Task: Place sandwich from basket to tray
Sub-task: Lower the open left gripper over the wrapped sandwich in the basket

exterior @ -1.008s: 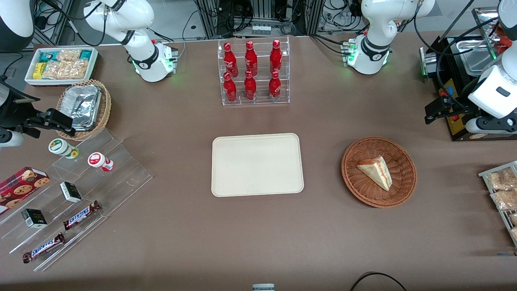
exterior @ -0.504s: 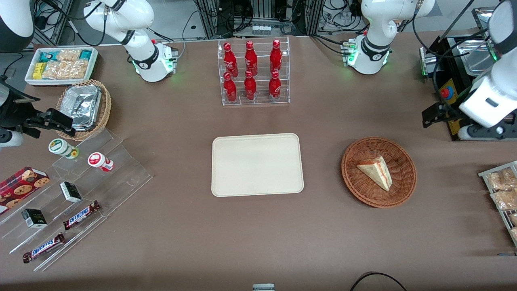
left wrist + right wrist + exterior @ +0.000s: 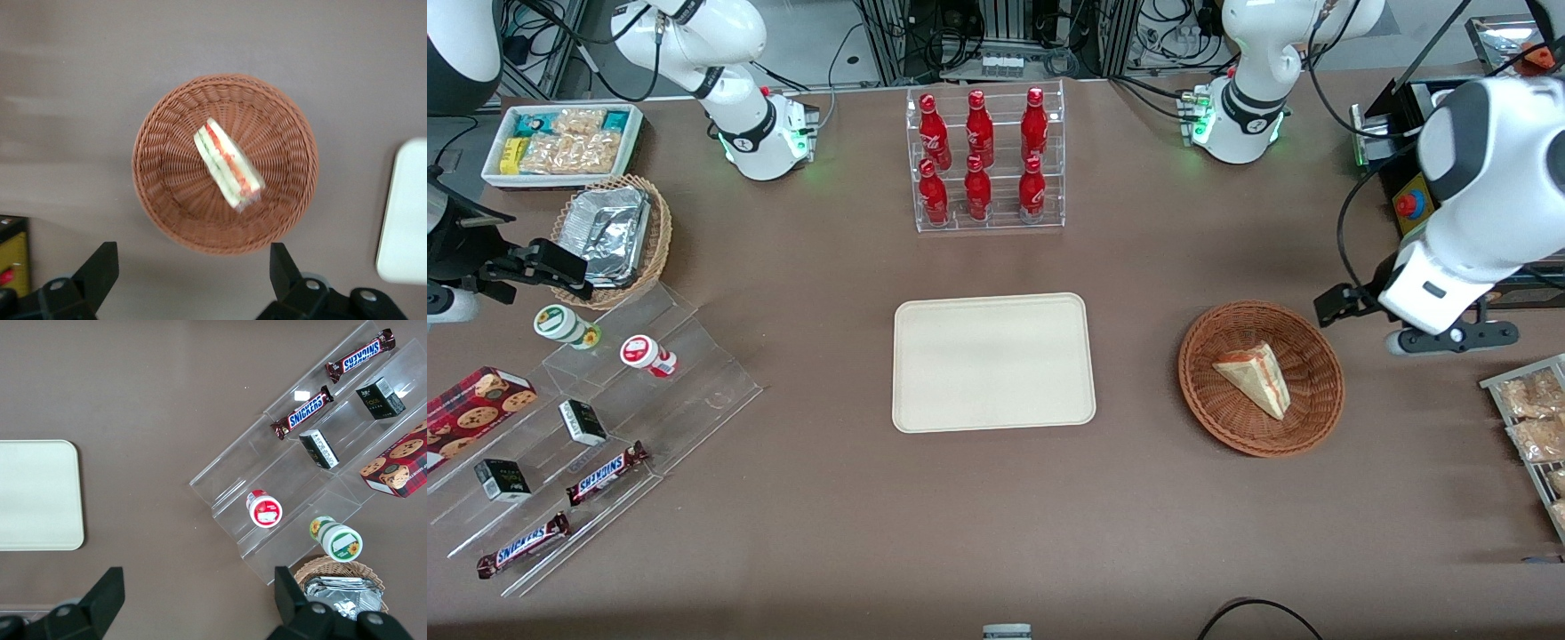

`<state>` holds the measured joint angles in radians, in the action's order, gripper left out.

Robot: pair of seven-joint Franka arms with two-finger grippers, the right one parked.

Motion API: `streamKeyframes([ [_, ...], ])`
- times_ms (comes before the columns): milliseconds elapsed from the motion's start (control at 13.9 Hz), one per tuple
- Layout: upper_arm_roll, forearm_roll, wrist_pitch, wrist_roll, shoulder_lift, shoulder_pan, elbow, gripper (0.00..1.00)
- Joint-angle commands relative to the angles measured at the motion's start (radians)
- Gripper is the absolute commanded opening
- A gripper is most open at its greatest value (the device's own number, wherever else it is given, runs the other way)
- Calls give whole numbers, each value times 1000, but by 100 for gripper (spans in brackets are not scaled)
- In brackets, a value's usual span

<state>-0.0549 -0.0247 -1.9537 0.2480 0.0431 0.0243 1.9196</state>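
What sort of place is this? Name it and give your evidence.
Probably a robotics lab staged as a snack shop: a rack of red bottles, tiered candy shelves, a sandwich in a basket beside a tray. The open gripper hovers above the basket.

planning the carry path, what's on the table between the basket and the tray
Nothing: in the front view only bare brown tabletop separates the wicker basket, holding the sandwich, from the tray. The open gripper hangs high above the basket, toward the working arm's end.

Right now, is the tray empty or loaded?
Empty. The tray shows only bare cream surface; the sandwich lies in the basket, and the open gripper hangs above the basket's rim.
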Motion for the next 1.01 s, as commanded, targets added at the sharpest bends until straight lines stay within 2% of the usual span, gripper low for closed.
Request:
streamKeyframes([
  [0,0,-20,-152,172,-35,13,137,100],
  [288,-16,-20,-347,400,-25,16,265,100],
  [576,-46,-20,-427,528,41,19,280,100],
  [936,-49,-20,-470,544,104,17,288,100],
])
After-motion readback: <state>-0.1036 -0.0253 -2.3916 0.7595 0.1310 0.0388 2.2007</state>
